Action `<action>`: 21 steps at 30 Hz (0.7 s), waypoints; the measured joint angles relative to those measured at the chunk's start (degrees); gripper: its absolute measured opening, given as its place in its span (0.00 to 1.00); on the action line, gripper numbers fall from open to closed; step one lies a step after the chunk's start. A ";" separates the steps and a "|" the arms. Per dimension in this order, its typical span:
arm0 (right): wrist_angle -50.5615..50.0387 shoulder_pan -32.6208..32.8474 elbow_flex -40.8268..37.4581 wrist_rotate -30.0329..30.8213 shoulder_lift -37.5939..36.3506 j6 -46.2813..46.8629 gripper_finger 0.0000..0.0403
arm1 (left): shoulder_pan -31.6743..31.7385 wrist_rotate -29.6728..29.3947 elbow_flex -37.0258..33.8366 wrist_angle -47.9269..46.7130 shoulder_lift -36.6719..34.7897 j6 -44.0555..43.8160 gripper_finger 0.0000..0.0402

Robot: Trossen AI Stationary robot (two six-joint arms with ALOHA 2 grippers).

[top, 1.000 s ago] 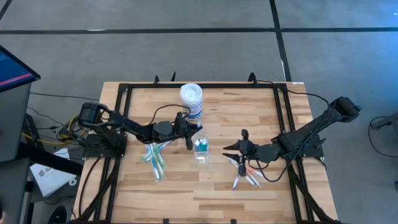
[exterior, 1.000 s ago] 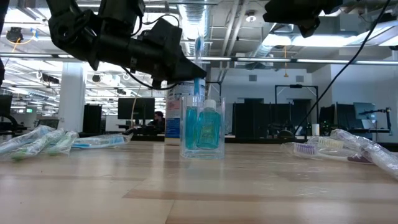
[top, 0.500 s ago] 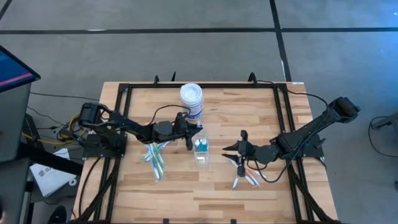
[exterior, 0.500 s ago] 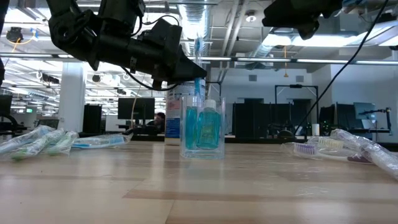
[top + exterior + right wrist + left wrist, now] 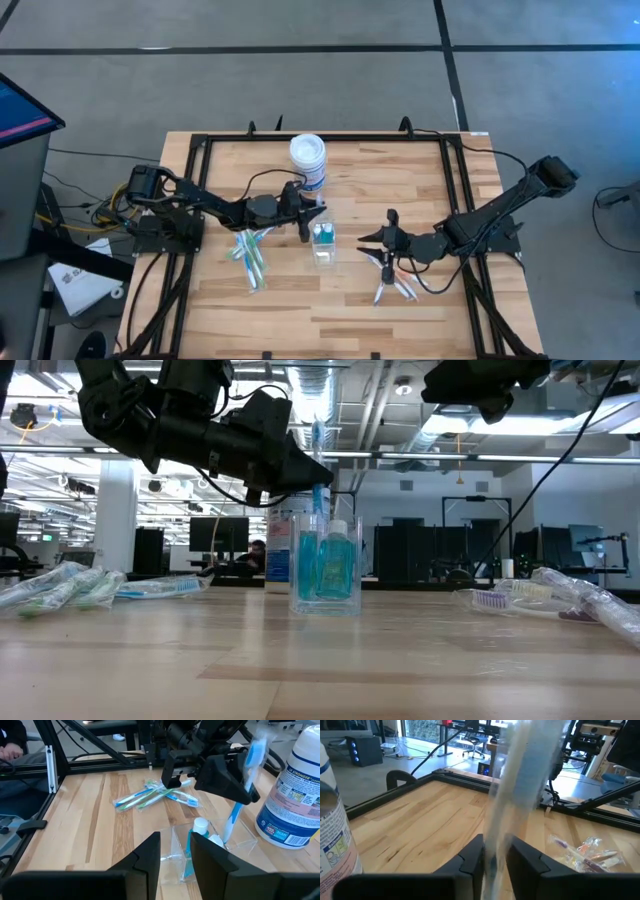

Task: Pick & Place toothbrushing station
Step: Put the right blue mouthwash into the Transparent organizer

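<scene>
Landmark: the clear plastic cup, standing upright near the middle of the wooden table.
Cup contents: a small blue tube with a white cap, upright inside; beside it a blue toothbrush standing on end, handle in the cup, head well above the rim.
Left gripper: at the cup's rim, on the side toward the white jar, level with the upper part of the standing toothbrush.
Left gripper state: the fingers are a little apart, with the wrapped brush running up between them; whether the pads press on it or have let go cannot be told.
Right gripper: on the cup's other side, near it but not touching.
Right gripper state: its fingers stand partly apart, pointing at the cup with nothing between them.
White jar: round, blue label, just behind the cup toward the table's far edge.
Loose toothbrushes, left arm's side: a heap of blue and green wrapped ones, lying flat near the cup.
Loose toothbrushes, right arm's side: a smaller wrapped heap, beneath and just to the near side of the right gripper.
</scene>
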 joint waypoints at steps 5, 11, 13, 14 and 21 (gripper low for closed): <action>0.00 0.01 0.00 0.00 0.00 0.00 0.24 | 0.00 -0.01 0.00 -0.02 0.00 -0.02 0.26; 0.00 0.00 0.00 0.00 -0.02 0.01 0.24 | 0.00 -0.02 0.00 0.02 0.00 -0.02 0.32; 0.00 -0.01 0.00 0.00 -0.02 0.01 0.24 | 0.00 -0.04 0.00 0.02 0.00 -0.01 0.32; 0.00 0.00 0.00 0.00 -0.02 0.01 0.24 | 0.00 -0.04 0.00 0.04 0.00 0.01 0.32; 0.00 -0.01 0.00 0.00 -0.02 0.01 0.24 | -0.01 -0.07 0.00 -0.26 -0.38 0.30 0.31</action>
